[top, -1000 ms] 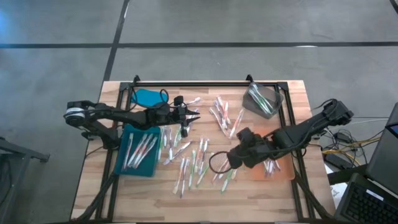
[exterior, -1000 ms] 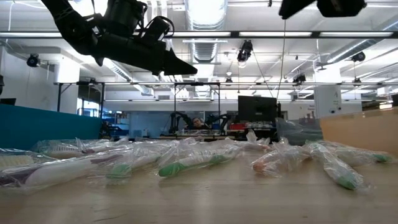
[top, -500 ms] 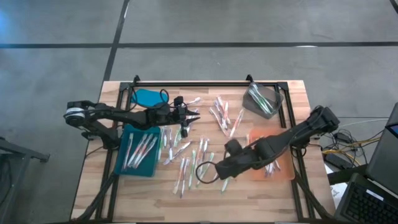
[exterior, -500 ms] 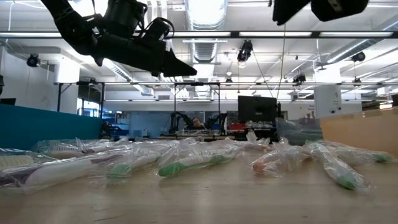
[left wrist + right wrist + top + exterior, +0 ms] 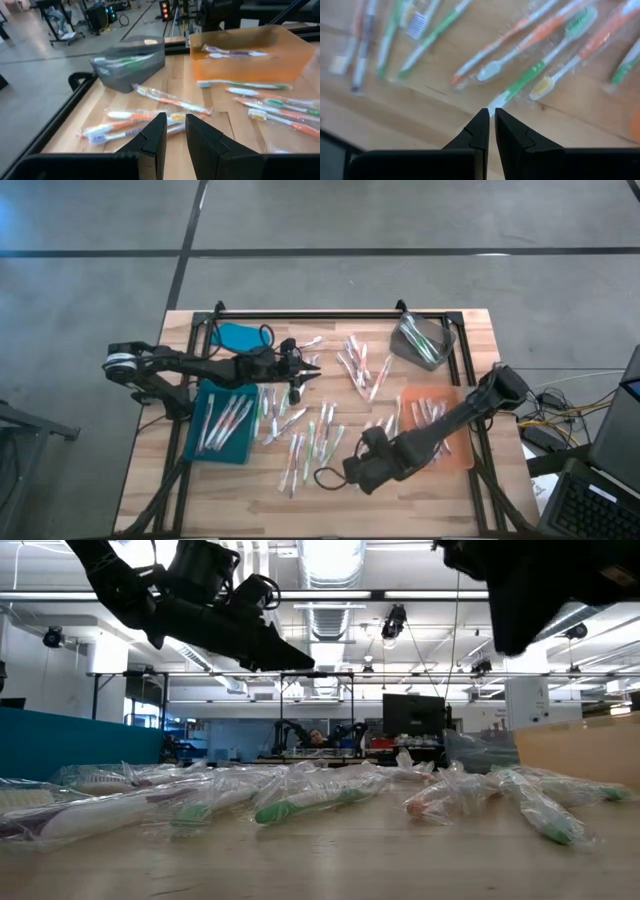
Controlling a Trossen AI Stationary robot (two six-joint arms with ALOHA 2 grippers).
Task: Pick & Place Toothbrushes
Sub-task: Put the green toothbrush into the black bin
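Many toothbrushes (image 5: 318,435) in clear wrappers lie flat and scattered over the wooden table's middle. Some more lie in the teal tray (image 5: 200,448), the orange tray (image 5: 462,452) and the grey bin (image 5: 420,340). My right gripper (image 5: 356,472) hangs shut, pointing steeply down, above the near middle of the table. Below it lie a green-handled toothbrush (image 5: 530,74) and orange ones, and it touches none. My left gripper (image 5: 312,368) hovers nearly level over the far left middle, narrowly open, with nothing between its fingers (image 5: 155,131).
A black frame rail (image 5: 310,314) runs along the table's far side. A teal object (image 5: 235,335) lies at the far left. A black cable loop (image 5: 326,477) hangs beside my right gripper. Bare wood shows along the near edge (image 5: 300,515).
My right gripper has moved from beside the orange tray toward the table's left and near edge. It has come down and rolled about its pointing line, and its fingers stay shut. My left gripper has stayed in place.
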